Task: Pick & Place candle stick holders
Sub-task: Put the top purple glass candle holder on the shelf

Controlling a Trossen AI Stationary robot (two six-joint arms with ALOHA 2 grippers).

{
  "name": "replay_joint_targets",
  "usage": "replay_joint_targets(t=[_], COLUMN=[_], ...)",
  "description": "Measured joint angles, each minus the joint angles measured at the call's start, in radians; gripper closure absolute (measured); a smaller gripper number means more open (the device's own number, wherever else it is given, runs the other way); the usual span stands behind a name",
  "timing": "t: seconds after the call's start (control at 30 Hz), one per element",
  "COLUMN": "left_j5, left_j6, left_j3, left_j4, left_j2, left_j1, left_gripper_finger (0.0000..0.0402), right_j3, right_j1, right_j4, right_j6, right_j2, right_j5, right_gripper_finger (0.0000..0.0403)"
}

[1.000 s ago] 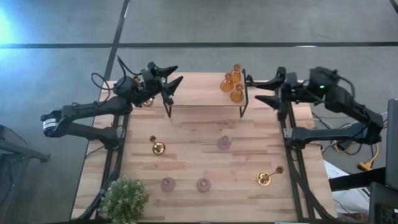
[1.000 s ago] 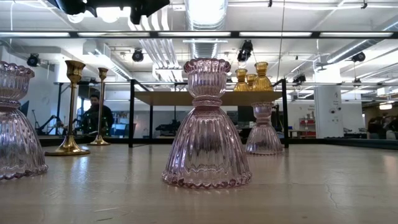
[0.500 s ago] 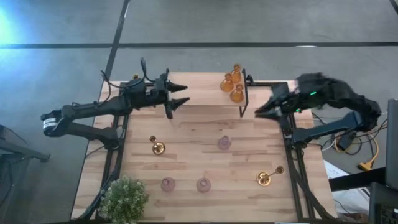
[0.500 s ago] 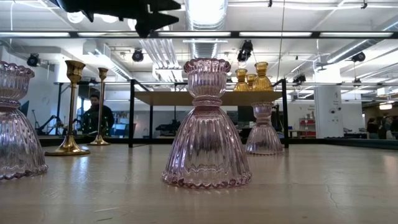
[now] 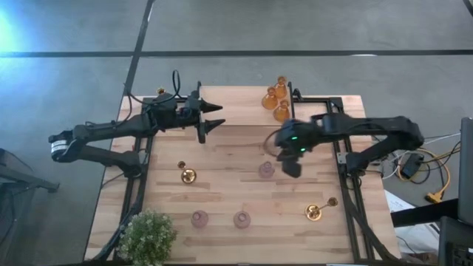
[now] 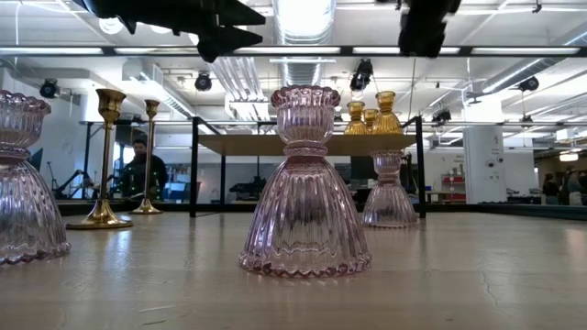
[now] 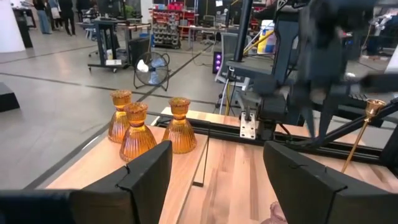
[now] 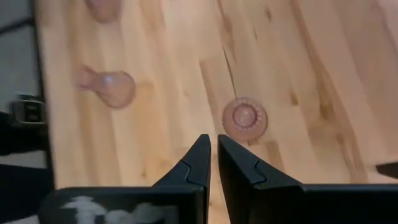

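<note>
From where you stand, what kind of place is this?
Probably a robotics lab or workshop in an open industrial hall: exposed ceiling ducts, equipment racks on a concrete floor, and a wooden table flanked by robot arms.
</note>
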Motion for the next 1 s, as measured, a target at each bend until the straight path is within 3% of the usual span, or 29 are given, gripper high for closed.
replay_joint_targets(t=[0.27, 0.6, 1.0], left_j5=[-0.001, -0.001, -0.002], left_j6=[-0.002, -0.001, -0.001], left_j3=[0.000, 0.000, -0.001], left_j4=[-0.001, -0.003, -0.008], left_j2=[0.000, 0.000, 0.000], left_j1=[0.000, 0.000, 0.000], left_gripper_finger=[0.0145, 0.0145, 0.0145], right_j3=[0.003, 0.001, -0.038], right_j1=[-0.038, -0.089, -0.093], right_j4=[0.009, 0.014, 0.070], right_j6=[-0.049, -0.078, -0.126], right_j2=[0.181, 0.281, 0.351], right_j5=[0.000, 0.048, 0.047], right_gripper_finger=[0.0332, 0.0264, 0.0271])
